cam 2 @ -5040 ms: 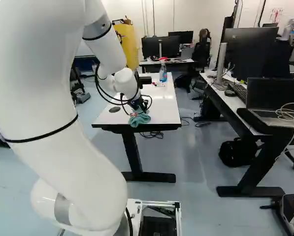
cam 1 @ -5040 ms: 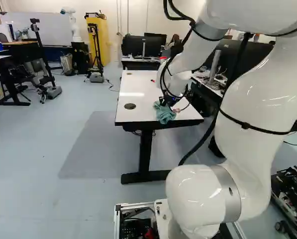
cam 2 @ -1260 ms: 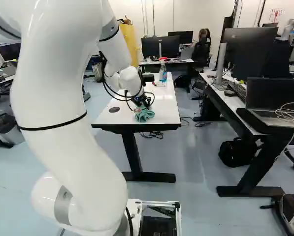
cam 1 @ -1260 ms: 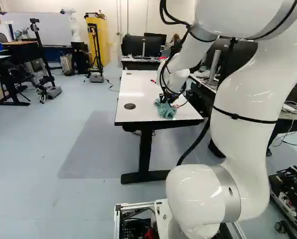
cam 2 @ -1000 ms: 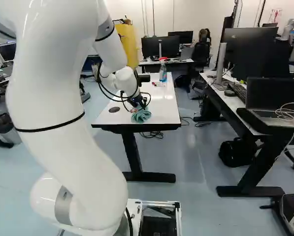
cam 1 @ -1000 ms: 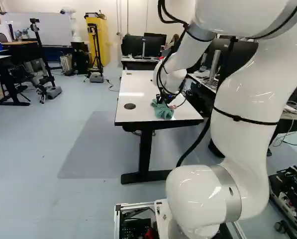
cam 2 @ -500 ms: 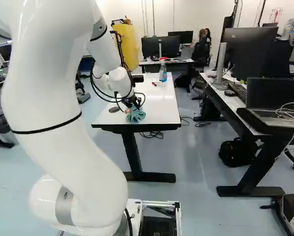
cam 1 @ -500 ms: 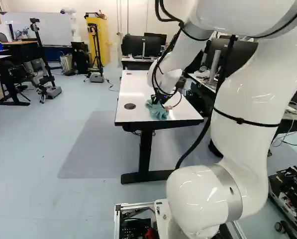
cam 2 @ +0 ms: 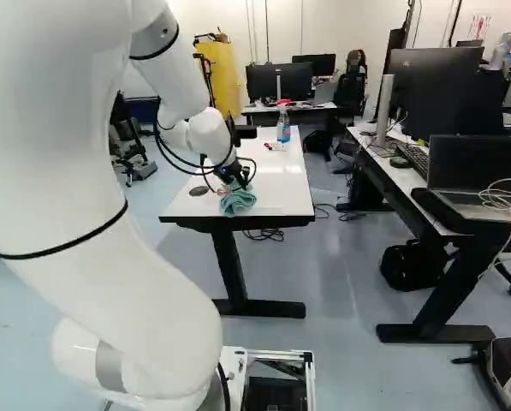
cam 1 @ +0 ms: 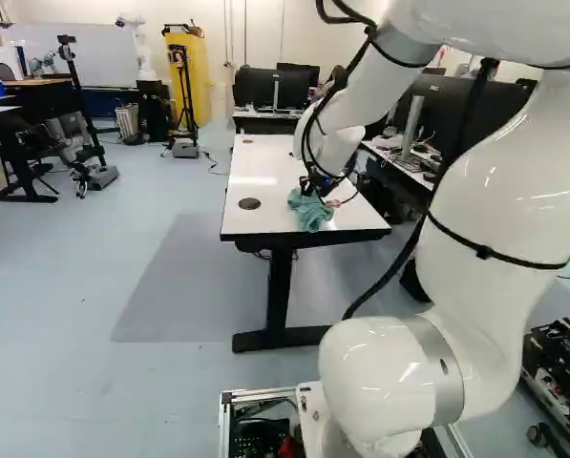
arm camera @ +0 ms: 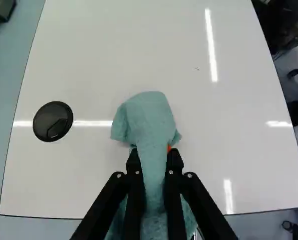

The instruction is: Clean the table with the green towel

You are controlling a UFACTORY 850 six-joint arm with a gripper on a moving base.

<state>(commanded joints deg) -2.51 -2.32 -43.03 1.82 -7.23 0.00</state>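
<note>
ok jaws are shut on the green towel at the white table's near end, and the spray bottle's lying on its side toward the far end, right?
No, the spray bottle stands upright toward the far end of the white table; see the right base view. Jaws are shut on the green towel at the near end.

In the right base view, an open laptop (cam 2: 471, 163) is standing near a keyboard (cam 2: 415, 157) and a black bag (cam 2: 407, 267) is lying on the floor (cam 2: 345, 300), while in the left base view a yellow cabinet (cam 1: 199, 81) is standing near a whiteboard (cam 1: 86, 65).
</note>
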